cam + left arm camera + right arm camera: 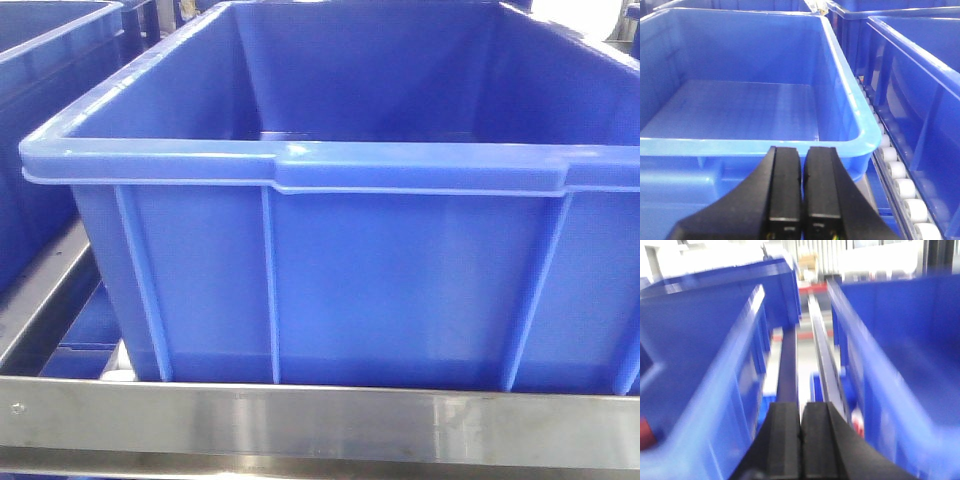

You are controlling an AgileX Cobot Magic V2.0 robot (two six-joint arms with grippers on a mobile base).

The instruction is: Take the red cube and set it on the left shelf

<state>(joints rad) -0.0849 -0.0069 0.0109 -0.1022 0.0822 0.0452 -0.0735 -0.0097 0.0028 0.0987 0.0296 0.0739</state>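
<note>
The left shelf's brushed steel front rail [320, 425] runs across the bottom of the front view, with a big blue crate [340, 270] standing on it. My left gripper [803, 150] is shut and empty, just in front of the near rim of an empty blue crate [740, 110]. My right gripper [801, 406] is shut and empty, over the gap between two blue crates. The right wrist view is blurred. A small red patch [644, 434] shows at its left edge inside the left crate; I cannot tell whether it is the red cube.
A second blue crate [40, 110] stands at the far left of the front view. White rollers [901, 186] run between the crates in the left wrist view. A steel rail [826, 355] runs between the crates [900, 365] in the right wrist view, with another red spot [858, 422] beside it.
</note>
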